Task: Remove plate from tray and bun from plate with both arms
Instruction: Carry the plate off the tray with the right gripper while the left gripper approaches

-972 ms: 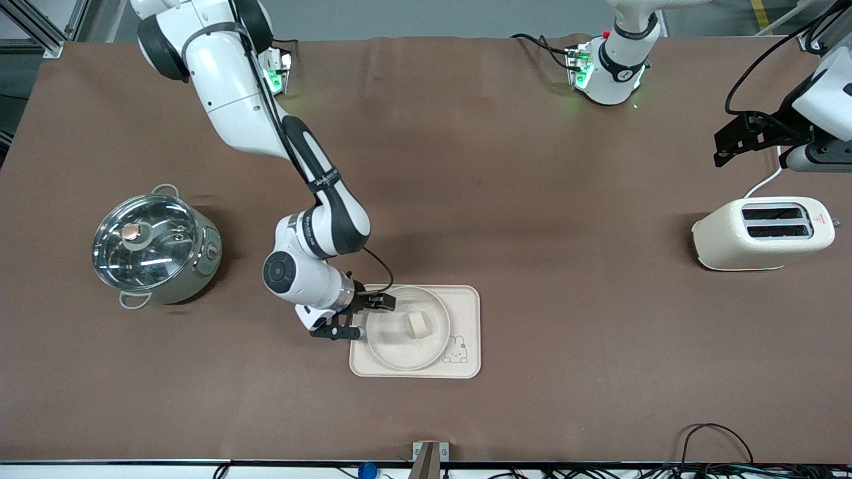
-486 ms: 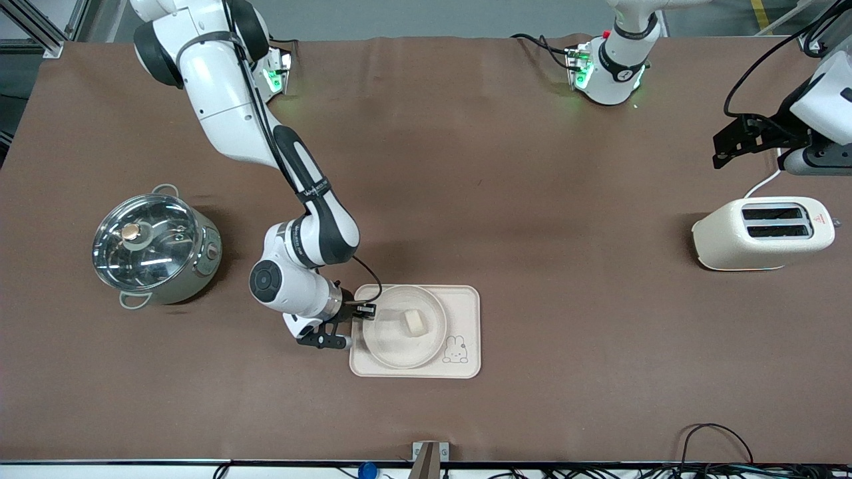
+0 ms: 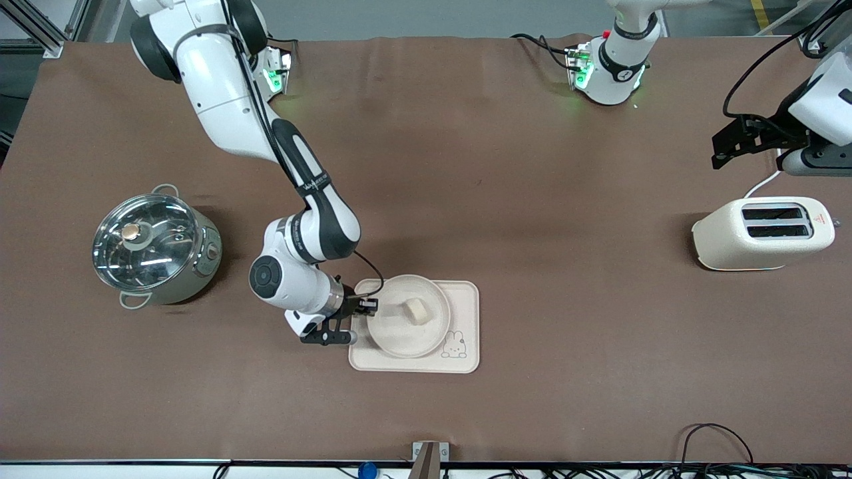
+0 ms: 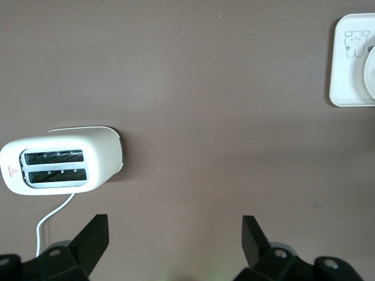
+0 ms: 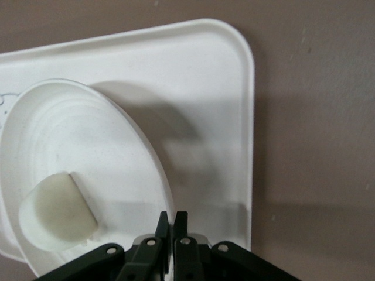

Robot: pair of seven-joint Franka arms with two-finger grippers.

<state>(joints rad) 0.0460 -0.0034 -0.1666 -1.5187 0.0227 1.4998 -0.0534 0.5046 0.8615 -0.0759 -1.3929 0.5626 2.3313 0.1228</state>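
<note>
A round cream plate sits low and centre in the front view, one edge lifted and the plate tilted over a rectangular cream tray with a bunny drawing. A small pale bun rests on the plate, toward the bunny corner. The right end effector is closed tight on the plate's rim at the edge toward the pot end of the counter; in the right wrist view the rim runs between the pinched fingers. To do this lift well, keeping the plate near level and moving slowly should stop the bun rolling off. The left end effector waits at the frame's right edge, above a cream toaster, spread wide and empty. A lidded steel pot stands at middle left.
</note>
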